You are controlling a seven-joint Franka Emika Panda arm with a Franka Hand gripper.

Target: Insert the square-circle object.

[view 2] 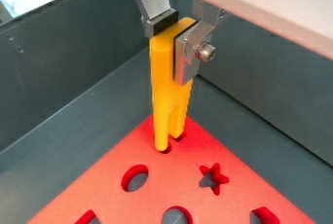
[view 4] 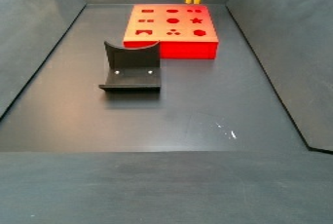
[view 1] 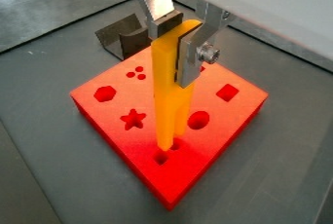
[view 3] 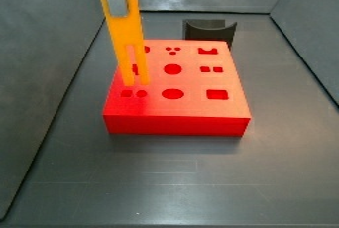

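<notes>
I am at the insertion step: the gripper (view 1: 180,35) holds the square-circle object (view 1: 170,87) upright over the red block (view 1: 228,121), its forked end hovering just above the holes near one corner. The fingers (view 2: 156,4) are clamped on the bar's top. Next, I judge, calls for a straight downward push.

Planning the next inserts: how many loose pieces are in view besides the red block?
2. The yellow bar hovers upright just above the red block's corner holes, its top gripped by the end effector. The dark grey curved piece lies apart from the block.
</notes>
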